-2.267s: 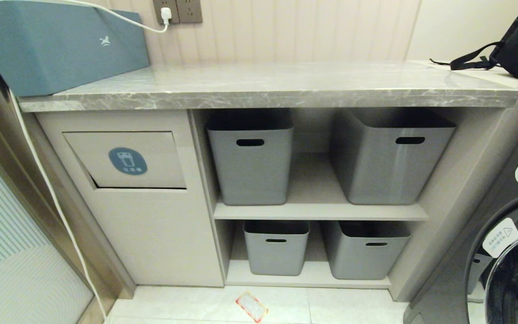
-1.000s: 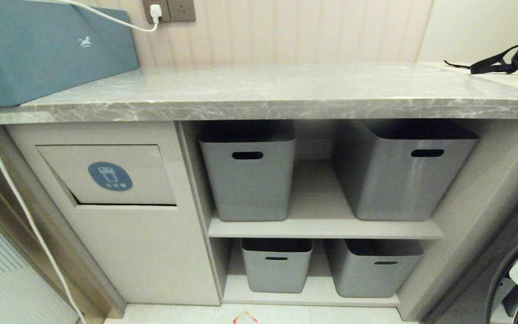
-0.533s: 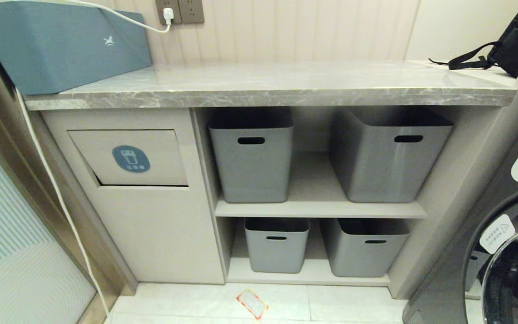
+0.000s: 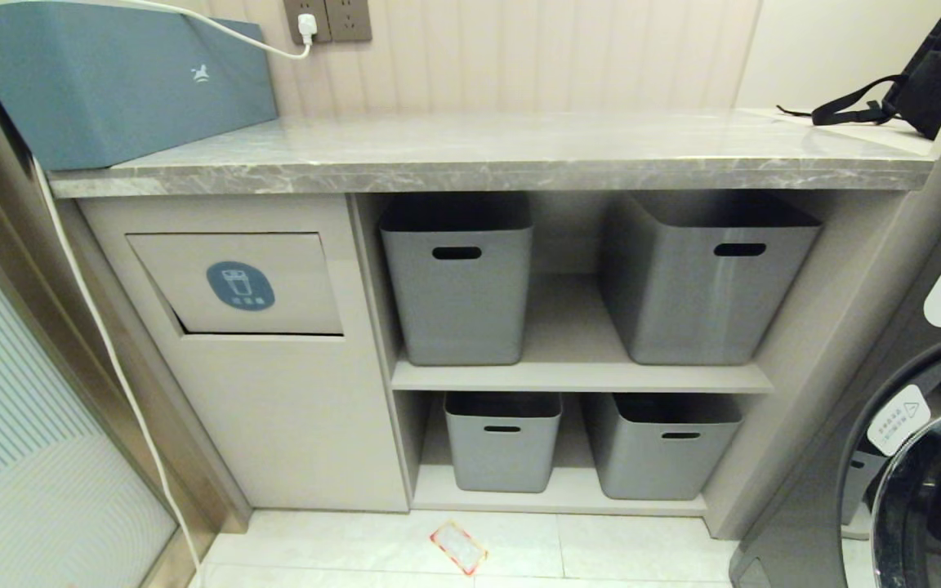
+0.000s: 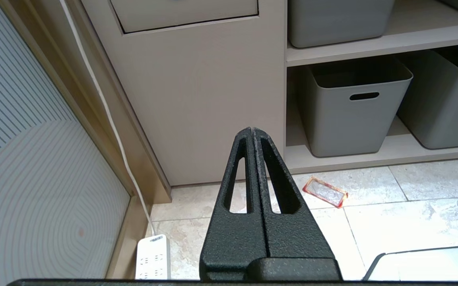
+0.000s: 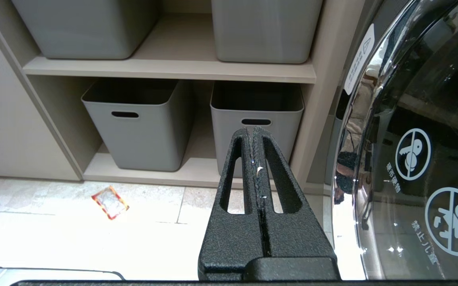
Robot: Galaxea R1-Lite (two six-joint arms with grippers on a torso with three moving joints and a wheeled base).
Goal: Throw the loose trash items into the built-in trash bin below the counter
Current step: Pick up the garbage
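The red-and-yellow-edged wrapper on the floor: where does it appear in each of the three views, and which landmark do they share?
Head view: the wrapper lies on the floor tiles at the bottom centre, in front of the lower shelf.
Left wrist view: the wrapper lies on the tiles, beyond the shut left hand.
Right wrist view: the wrapper lies on the tiles, left of centre.
Shared landmark: the lower-left grey tub, just behind it.

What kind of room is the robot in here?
Likely a shared or public laundry room: a front-loading washing machine beside a marble-look counter, with grey storage tubs on shelves and a built-in trash bin underneath.
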